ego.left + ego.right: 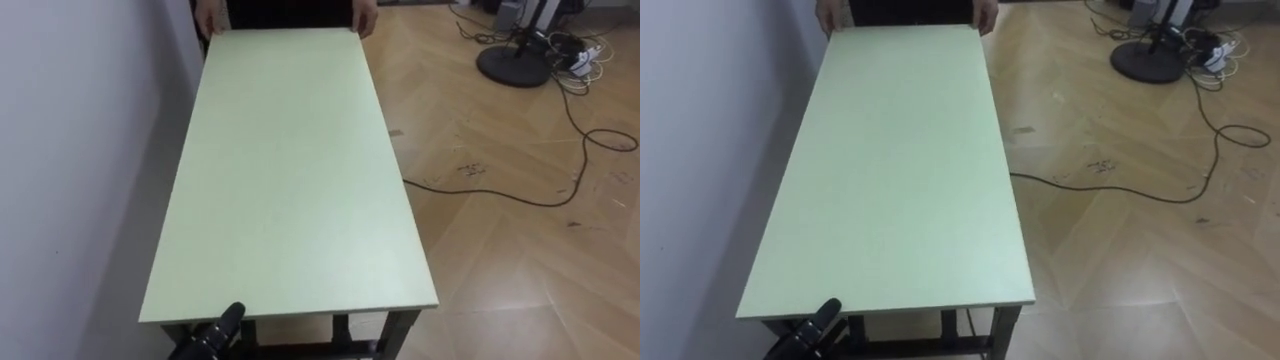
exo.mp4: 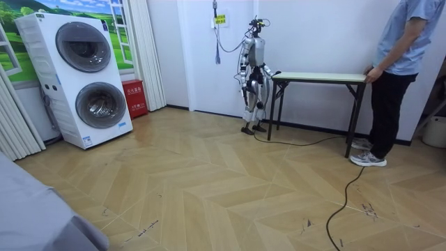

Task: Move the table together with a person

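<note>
Left hand (image 1: 218,330) just below table (image 1: 290,180) near edge, grip unclear; person's hands (image 1: 366,18) hold far edge.

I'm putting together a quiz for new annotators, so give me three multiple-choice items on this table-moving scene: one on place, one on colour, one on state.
1. Where does the table stand?
A. In the middle of the floor
B. Along the white wall on the robot's left
C. Across a doorway

2. What colour is the tabletop?
A. Pale green
B. Red
C. Black

3. What are the person's hands doing?
A. Hanging at the person's sides
B. Holding a cable
C. Placed on the table's far end

Key: 1 B, its long edge runs beside the wall; 2 A, the whole top is pale green; 3 C, both hands sit at the far edge's corners.
</note>
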Robot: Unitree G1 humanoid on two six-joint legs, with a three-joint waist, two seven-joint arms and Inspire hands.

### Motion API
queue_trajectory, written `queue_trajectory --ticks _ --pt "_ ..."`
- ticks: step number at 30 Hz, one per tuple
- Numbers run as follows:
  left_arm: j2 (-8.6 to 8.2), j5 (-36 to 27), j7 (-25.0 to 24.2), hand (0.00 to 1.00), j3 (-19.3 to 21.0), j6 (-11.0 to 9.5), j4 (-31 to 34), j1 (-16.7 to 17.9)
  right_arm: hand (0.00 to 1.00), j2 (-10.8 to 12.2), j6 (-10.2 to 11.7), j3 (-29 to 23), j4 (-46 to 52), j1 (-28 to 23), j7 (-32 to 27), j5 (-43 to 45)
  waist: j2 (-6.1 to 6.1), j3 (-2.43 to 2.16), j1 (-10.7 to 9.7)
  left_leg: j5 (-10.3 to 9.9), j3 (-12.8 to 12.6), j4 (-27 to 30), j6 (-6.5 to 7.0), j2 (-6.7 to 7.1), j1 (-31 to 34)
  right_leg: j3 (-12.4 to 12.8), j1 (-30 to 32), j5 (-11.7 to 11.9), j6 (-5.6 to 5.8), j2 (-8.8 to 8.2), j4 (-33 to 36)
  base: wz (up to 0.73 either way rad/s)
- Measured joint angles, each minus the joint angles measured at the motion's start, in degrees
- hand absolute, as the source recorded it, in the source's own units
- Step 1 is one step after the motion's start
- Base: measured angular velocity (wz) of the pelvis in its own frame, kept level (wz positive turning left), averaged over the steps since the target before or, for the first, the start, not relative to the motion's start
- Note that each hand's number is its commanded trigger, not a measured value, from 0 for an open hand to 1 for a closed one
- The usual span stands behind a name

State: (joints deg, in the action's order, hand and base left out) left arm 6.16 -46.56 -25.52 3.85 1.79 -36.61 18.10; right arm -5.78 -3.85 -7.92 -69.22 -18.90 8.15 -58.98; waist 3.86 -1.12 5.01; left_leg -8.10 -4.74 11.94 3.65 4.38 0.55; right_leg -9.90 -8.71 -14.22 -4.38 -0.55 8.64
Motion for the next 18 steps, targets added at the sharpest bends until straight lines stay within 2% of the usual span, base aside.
queue_trajectory --ticks 3,6,7,8,10,11,12,15,18 --pt "-0.01 -0.19 0.00 0.00 0.12 -0.03 0.17 0.00 0.00 -0.15 -0.01 -0.20 -0.15 0.61 -0.02 0.81 -0.02 0.01 -0.18 -0.21 -0.20 1.15 -0.21 -0.13 0.72 -1.43 -0.02 -0.01 -0.02 -0.11 -0.09 0.05" --pt "-0.02 -1.07 0.00 0.00 -0.14 -0.32 -0.73 -0.94 0.00 -0.17 -0.03 0.02 -0.02 1.56 0.89 1.20 -0.17 0.08 -0.70 -0.32 -0.61 1.64 -0.17 -0.34 0.89 -1.68 -0.52 -0.05 -0.06 -0.12 -0.46 0.07" --pt "-0.02 -2.63 -0.01 0.00 -0.44 -0.76 -1.42 -1.24 0.00 -0.34 -0.02 0.01 -0.01 2.21 1.93 1.42 -0.51 0.12 -1.00 -0.61 -2.43 1.83 -0.05 -0.91 1.01 -1.59 -0.55 -0.05 -0.07 -0.02 -0.52 0.00" --pt "-0.03 -3.46 -0.02 0.00 -0.72 -0.98 -1.87 -1.43 0.00 -0.53 0.00 0.02 0.02 2.61 2.54 1.83 -0.79 0.15 -1.23 -0.75 -3.13 1.96 -0.01 -1.07 1.21 -1.58 -0.55 -0.05 -0.07 0.03 -0.52 0.00" --pt "-0.05 -4.79 -0.63 0.00 -1.25 -0.55 -3.34 -2.61 0.00 -2.04 0.02 0.02 -0.04 3.67 4.60 3.65 -2.71 0.30 -1.84 -2.08 -3.17 3.79 0.14 -1.47 2.21 -1.80 -0.47 -0.10 0.02 0.32 -0.45 0.00" --pt "0.00 -5.27 -0.99 0.00 -1.35 -0.45 -3.68 -2.76 0.00 -2.38 0.01 0.02 -0.03 3.84 4.98 3.91 -3.13 0.31 -1.98 -2.22 -3.15 3.99 0.17 -1.48 2.32 -1.77 -0.47 -0.12 0.06 0.34 -0.39 0.00" --pt "0.20 -5.38 -1.64 0.00 -1.34 -0.48 -4.23 -2.86 0.00 -2.98 0.01 0.03 0.10 4.09 5.86 5.55 -3.78 0.49 -2.18 -2.40 -3.18 4.11 0.20 -1.47 2.32 -1.77 -0.41 -0.16 0.14 0.32 0.07 0.00" --pt "2.63 -1.43 -2.53 0.00 -2.31 -0.02 -9.07 -2.25 0.00 -4.16 0.01 0.01 0.14 5.50 8.14 9.40 -4.80 1.33 -3.62 -2.87 -2.94 4.74 0.10 -1.59 3.00 -2.00 -0.32 -0.18 0.16 0.48 0.02 0.01" --pt "4.16 4.10 -2.53 0.00 -2.33 0.69 -13.81 1.03 0.00 -4.94 0.00 0.54 0.44 5.34 9.79 10.41 -5.30 1.99 -4.73 -3.28 -2.18 5.60 0.05 -1.62 4.23 -3.76 0.37 -0.18 0.17 0.57 0.28 0.19"
